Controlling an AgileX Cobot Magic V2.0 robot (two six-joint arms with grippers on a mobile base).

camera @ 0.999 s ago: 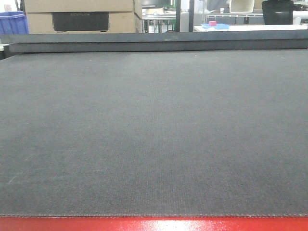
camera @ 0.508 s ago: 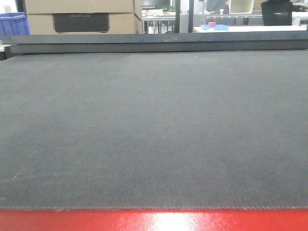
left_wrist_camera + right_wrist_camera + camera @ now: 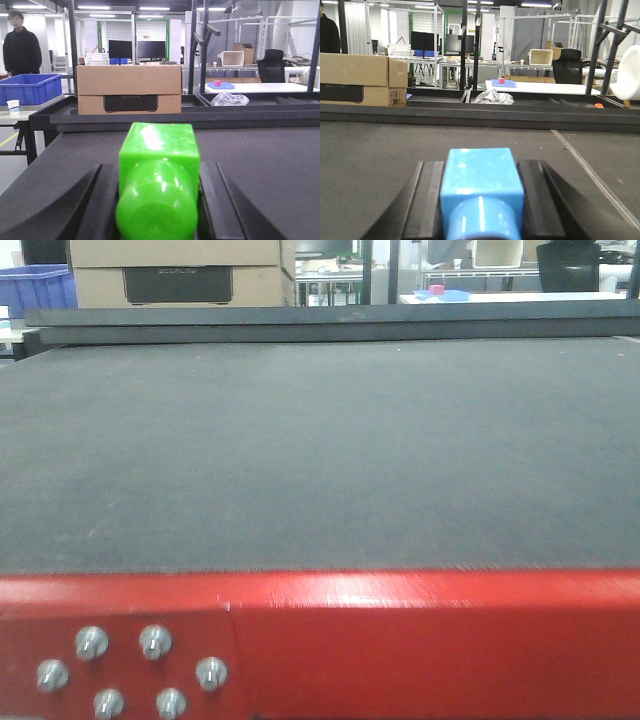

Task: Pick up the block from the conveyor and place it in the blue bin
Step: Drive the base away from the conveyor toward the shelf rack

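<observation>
The left end effector is closed on a green block, with its dark fingers pressed against both sides. The right end effector is clamped the same way on a blue block. Both hang over the conveyor, whose belt lies bare in the front view. That view has shifted in the last second: the red frame has grown from a thin strip at six o'clock to fill the lower third, and a cluster of bolts now shows, so the camera seems to be backing away from the belt. I judge the grab done and the carry to the bin beginning. A blue bin sits beyond the belt's far edge at ten o'clock from the left end effector, left of a cardboard box and well apart from both blocks. Whether it is the target bin I cannot tell.
</observation>
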